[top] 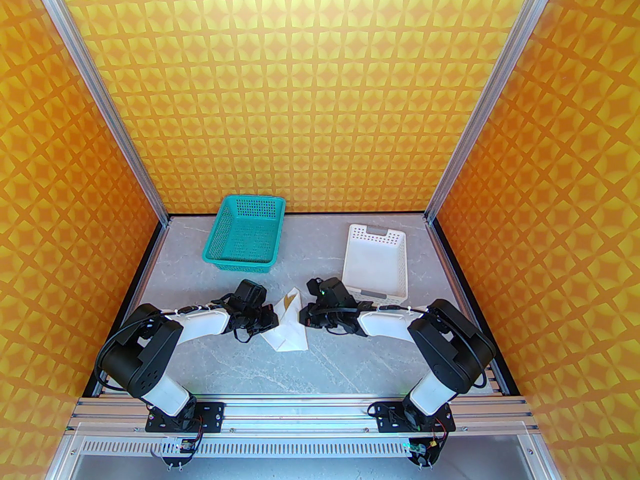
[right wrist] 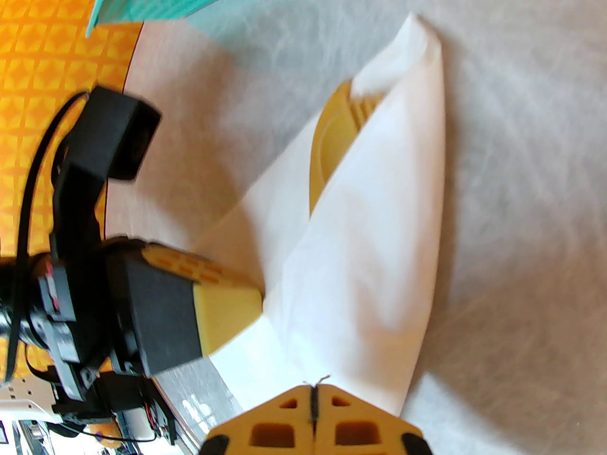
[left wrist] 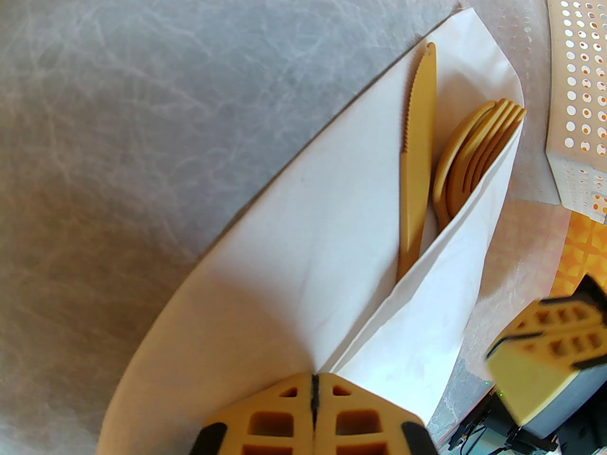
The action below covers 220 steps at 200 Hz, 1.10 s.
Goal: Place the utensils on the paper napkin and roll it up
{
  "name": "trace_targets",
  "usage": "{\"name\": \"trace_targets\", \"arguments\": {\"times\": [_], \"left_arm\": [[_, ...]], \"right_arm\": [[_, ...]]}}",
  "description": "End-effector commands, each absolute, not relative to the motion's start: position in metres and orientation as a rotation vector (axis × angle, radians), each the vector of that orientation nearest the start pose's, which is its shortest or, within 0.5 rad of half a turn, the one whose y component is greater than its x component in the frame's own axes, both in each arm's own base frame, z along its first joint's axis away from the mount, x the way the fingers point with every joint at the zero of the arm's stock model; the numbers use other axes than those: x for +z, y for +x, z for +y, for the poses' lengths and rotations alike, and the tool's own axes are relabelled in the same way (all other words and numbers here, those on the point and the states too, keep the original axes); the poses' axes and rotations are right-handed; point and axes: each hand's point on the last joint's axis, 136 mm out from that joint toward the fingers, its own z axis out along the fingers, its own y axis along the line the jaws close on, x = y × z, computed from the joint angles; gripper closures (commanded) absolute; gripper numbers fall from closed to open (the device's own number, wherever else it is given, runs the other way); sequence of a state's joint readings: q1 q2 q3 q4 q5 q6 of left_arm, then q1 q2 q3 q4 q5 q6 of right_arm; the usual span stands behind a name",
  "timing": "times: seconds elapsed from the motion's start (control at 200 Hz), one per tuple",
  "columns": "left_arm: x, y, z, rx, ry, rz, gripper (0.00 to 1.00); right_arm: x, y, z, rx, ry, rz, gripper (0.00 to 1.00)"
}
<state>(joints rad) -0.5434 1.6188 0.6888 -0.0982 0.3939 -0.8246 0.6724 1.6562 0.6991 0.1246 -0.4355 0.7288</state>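
Mid-desk between the two arms, paper napkin (top: 290, 337) lies partly folded, one flap standing up and over the middle in a cone-like wrap. Utensils (left wrist: 417, 183) sit inside the fold, heads sticking out at the open far end. Tan knife (left wrist: 422, 112) with serrated edge is on the left, fork (left wrist: 479, 152) just beside it on the right, and spoon (left wrist: 442, 164) is stacked against the fork with only its bowl edge showing. Lower handles are hidden under the paper.

Left gripper (left wrist: 313, 396) has its fingers pressed together, pinching the napkin at the near end where the fold line starts. Right gripper (right wrist: 313, 396) is also clamped tight, its tips on the edge of the raised flap that covers the utensils. Both grippers face each other across the napkin, near but not touching.

Teal basket (top: 245, 235) sits far left on the grey marbled desk (top: 320, 368) and white perforated basket (top: 375, 263) far right, both apart from the napkin. Right wrist view is a bit motion-blurred.
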Motion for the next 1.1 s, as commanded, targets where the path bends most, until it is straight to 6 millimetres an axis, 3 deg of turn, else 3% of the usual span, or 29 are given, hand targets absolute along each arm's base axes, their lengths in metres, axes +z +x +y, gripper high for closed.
{"name": "trace_targets", "arguments": {"times": [0.0,0.24,0.635,0.81,0.975,1.095], "left_arm": [[0.011,0.261,-0.233,-0.879,-0.222,2.838,1.00],[0.012,0.261,-0.233,-0.880,-0.220,2.836,1.00],[0.011,0.260,-0.232,-0.874,-0.222,2.841,1.00],[0.011,0.259,-0.231,-0.873,-0.222,2.840,1.00],[0.012,0.259,-0.231,-0.874,-0.220,2.838,1.00],[0.012,0.259,-0.231,-0.873,-0.224,2.837,1.00]], "right_arm": [[0.030,0.255,0.289,1.057,-0.089,2.662,1.00],[0.027,0.256,0.285,1.018,-0.078,2.671,1.00],[0.003,0.238,0.269,0.951,-0.065,2.758,1.00],[0.017,0.236,0.266,0.950,-0.074,2.735,1.00],[0.040,0.232,0.275,0.986,-0.112,2.697,1.00],[0.045,0.228,0.279,0.999,-0.121,2.689,1.00]]}}
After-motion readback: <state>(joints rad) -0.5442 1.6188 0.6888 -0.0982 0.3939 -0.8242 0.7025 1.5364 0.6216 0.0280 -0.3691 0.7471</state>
